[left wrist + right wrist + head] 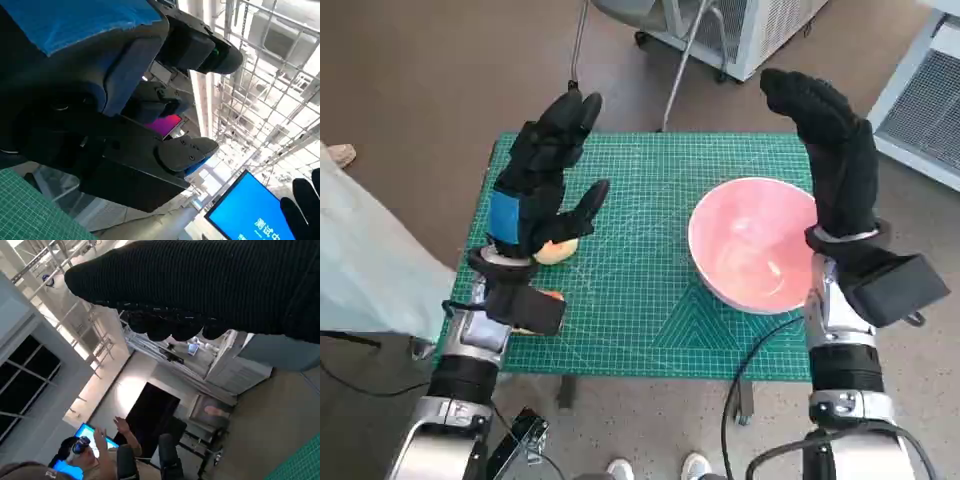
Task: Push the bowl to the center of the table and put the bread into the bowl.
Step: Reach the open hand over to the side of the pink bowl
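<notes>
Bowl first: the wide pink plastic bowl point(755, 257) sits right of middle in the head view, on the green gridded cutting mat point(640, 300) that covers the small table, its right rim tucked under the right hand point(835, 160). That black-gloved hand stands above and just beside the bowl's right edge, fingers together and extended toward the top of the frame, holding nothing; the glove is well above the rim, not touching it. The table's centre lies to the left of the bowl in the picture, so the push it calls for, as I judge it, runs leftward from the bowl's right side, and the right hand is the nearer one and already on the proper side.

The pale yellowish piece of bread point(557, 250) lies at the left of the mat, mostly hidden beneath the left hand point(542, 185) (only a rounded end shows below the thumb). That blue-taped black hand is spread above it, fingers apart and gripping nothing. Bread and bowl are well apart, with bare mat between them.
</notes>
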